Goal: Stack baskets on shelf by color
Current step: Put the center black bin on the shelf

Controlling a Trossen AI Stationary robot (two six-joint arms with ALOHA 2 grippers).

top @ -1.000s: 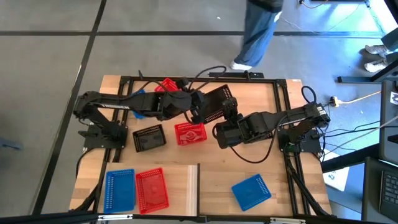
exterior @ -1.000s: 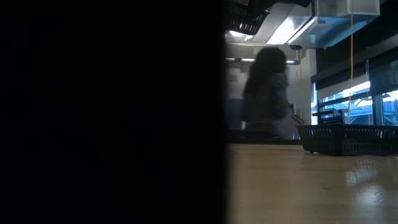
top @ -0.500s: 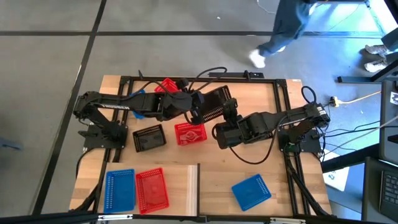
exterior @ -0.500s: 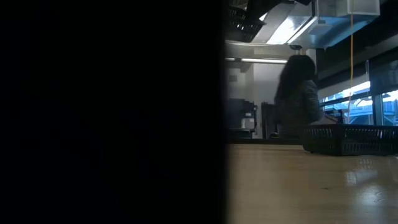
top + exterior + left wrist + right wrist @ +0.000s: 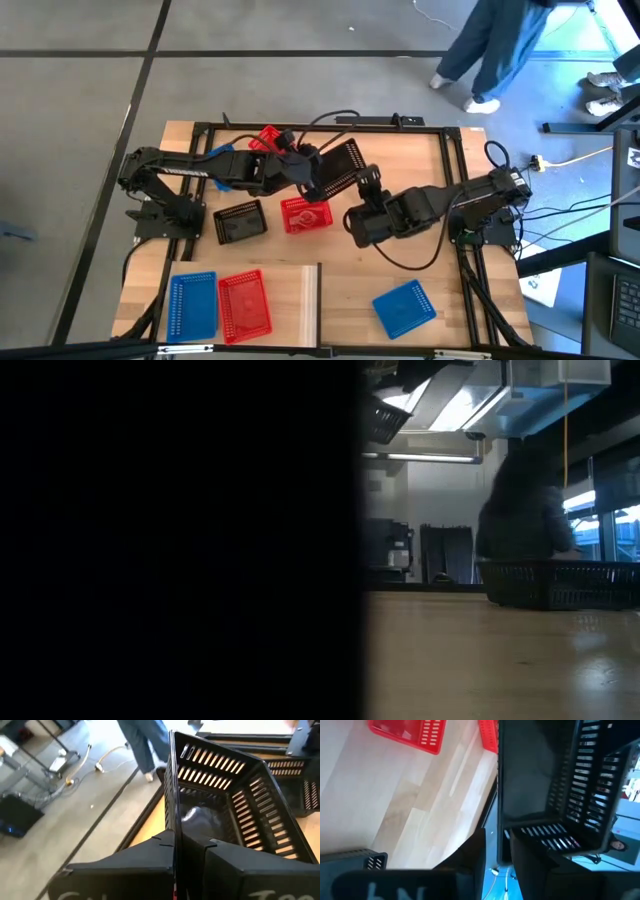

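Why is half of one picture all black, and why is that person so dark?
In the low view, something dark right at the camera blocks the left half; what it is, I cannot tell. The person there is only a dark shape against bright ceiling lights and windows. The high view is evenly lit.

Grey floor (image 5: 80, 100) crossed by dark seam lines spreads around the wooden tabletop (image 5: 440, 240). A person (image 5: 495, 50) in blue trousers stands beyond the tabletop's far edge. Ceiling lights (image 5: 470, 405) glow overhead, bright windows (image 5: 600, 520) beside them.
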